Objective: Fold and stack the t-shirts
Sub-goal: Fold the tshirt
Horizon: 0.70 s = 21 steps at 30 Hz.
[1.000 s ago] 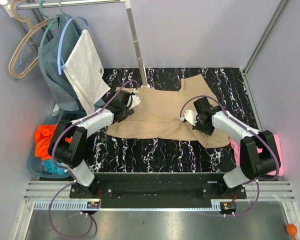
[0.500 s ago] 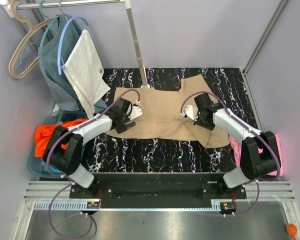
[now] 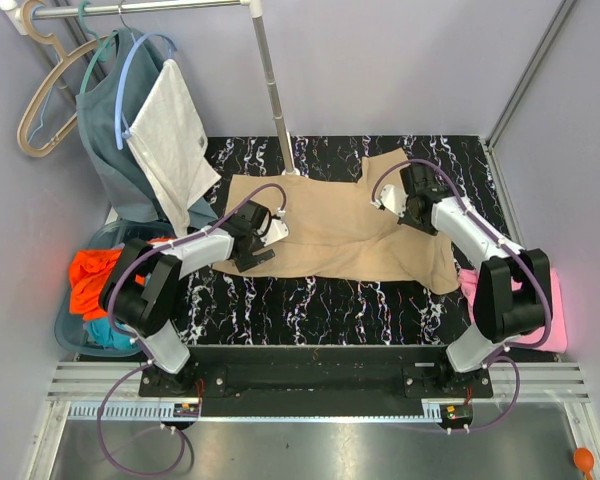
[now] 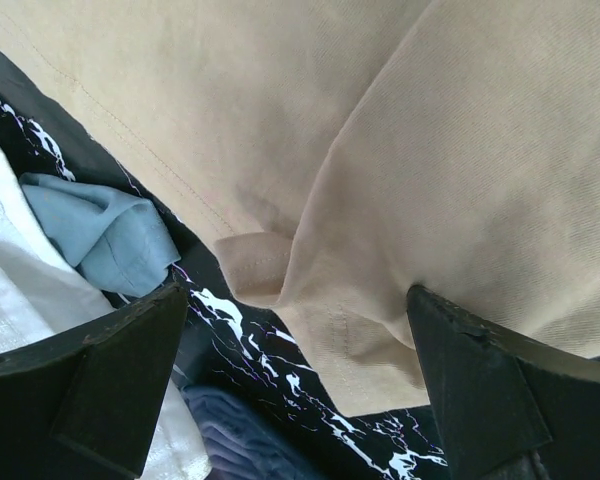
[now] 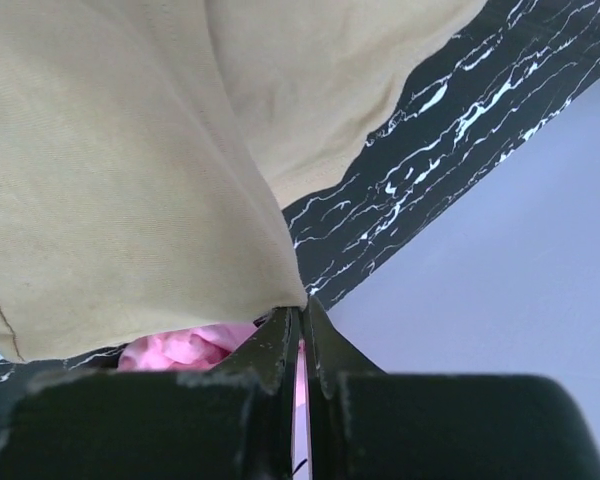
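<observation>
Right now the tan t-shirt [image 3: 330, 235] lies spread on the counter [image 3: 310, 300]. The right gripper [image 5: 300, 320] is closed tight on a thin pinch of its right-hand cloth, and the left gripper [image 4: 295, 320] is spread wide, holding nothing, just above the shirt's left edge, where a bit of hem is curled. With only one side held, a pull by the right arm would likely drag or bunch the whole shirt rather than fold it, and so small a pinch could slip free or sweep cloth onto the pink t-shirt [image 3: 555, 300] nearby.
</observation>
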Each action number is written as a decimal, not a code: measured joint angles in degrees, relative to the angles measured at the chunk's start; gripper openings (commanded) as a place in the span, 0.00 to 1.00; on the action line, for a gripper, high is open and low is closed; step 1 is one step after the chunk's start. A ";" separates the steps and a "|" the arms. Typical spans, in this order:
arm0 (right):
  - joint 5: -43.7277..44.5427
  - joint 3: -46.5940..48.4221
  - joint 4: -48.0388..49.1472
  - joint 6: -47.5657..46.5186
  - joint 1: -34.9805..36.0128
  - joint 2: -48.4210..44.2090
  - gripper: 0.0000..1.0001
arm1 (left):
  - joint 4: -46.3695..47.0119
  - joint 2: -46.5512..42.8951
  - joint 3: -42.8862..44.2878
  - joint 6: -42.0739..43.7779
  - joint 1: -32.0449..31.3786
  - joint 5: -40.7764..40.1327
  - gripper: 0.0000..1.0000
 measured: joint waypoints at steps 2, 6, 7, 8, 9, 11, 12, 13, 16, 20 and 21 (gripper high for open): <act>0.33 0.66 0.07 -0.70 -0.79 0.68 0.00 | 0.11 0.15 0.04 0.00 0.00 -0.07 0.99; 1.05 2.75 0.74 -2.01 -2.32 2.80 0.00 | 0.35 0.22 0.04 0.02 0.00 -0.15 0.99; 1.36 3.17 1.03 -2.21 -2.54 3.30 0.00 | 0.44 0.26 0.04 0.00 0.00 -0.17 0.99; 1.55 3.61 1.46 -2.47 -2.78 3.91 0.00 | 0.48 0.26 0.04 0.00 0.00 -0.20 0.99; 1.81 4.13 1.70 -2.67 -2.99 4.55 0.00 | 0.55 0.28 0.04 0.00 0.00 -0.24 0.99; 2.05 5.20 2.45 -2.95 -3.15 5.95 0.00 | 0.90 0.39 0.04 0.02 0.00 -0.33 0.99; 2.36 5.70 2.95 -3.13 -3.21 6.71 0.00 | 1.11 0.48 0.04 0.02 0.00 -0.39 0.99; 2.73 6.16 3.45 -3.26 -3.26 7.43 0.00 | 1.22 0.50 0.04 0.02 0.00 -0.44 0.99; 3.26 6.82 5.14 -3.58 -3.26 9.46 0.00 | 1.27 0.50 0.04 0.02 0.00 -0.50 0.99; 4.04 6.80 7.34 -4.07 -3.26 11.76 0.00 | 1.29 0.50 0.04 0.02 0.00 -0.52 0.99; 4.46 6.67 8.24 -4.26 -3.26 12.24 0.00 | 1.29 0.50 0.04 0.02 0.00 -0.52 0.99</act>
